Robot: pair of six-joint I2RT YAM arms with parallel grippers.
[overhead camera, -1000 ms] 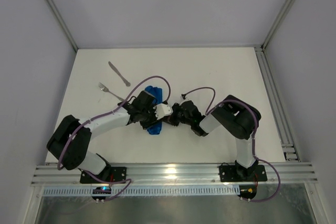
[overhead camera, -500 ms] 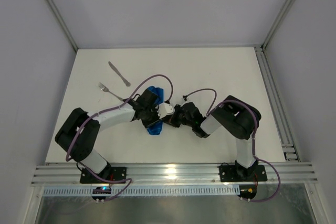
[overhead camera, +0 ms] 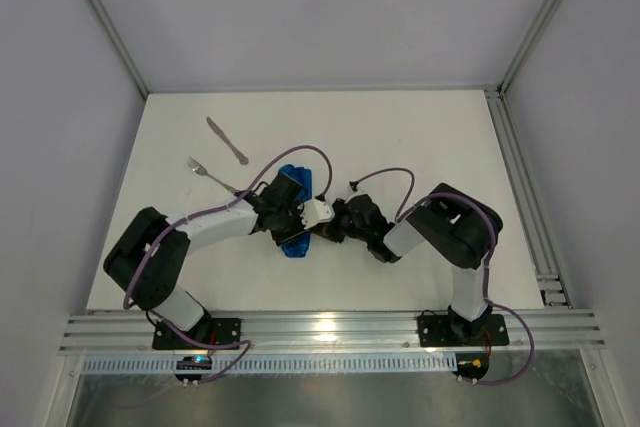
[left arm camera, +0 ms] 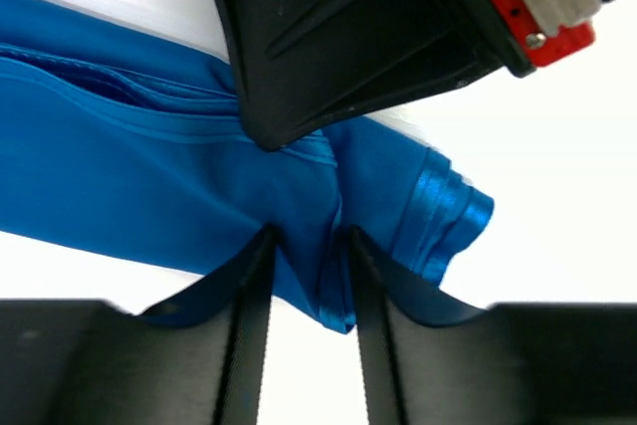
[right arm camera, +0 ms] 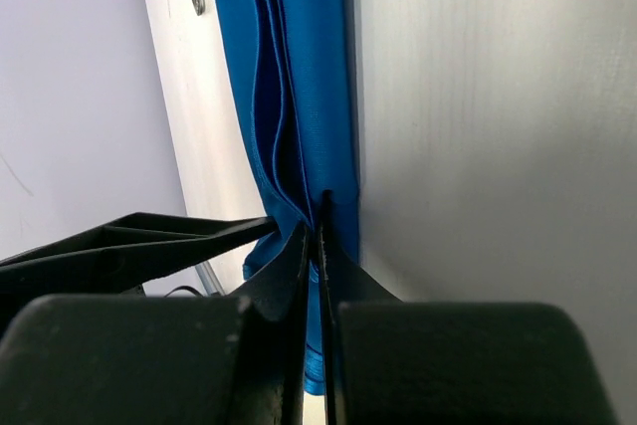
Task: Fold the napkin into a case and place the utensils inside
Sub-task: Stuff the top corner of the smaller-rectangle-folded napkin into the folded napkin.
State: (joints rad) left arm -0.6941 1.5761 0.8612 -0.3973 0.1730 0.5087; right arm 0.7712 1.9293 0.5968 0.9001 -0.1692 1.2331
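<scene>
Top external view puts your napkin (overhead camera: 296, 180), bunched into a narrow blue strip, between your two wrists; the fork (overhead camera: 210, 175) lies just left of the napkin, and the knife (overhead camera: 227, 140) sits farther back and slightly right of it; neither touches the cloth; your left gripper (left arm camera: 304, 246) is clamped on a raised ridge of the napkin near its folded end; your right gripper (right arm camera: 317, 236) has its fingers pressed together on a thin edge of the napkin, directly opposite the left one.
</scene>
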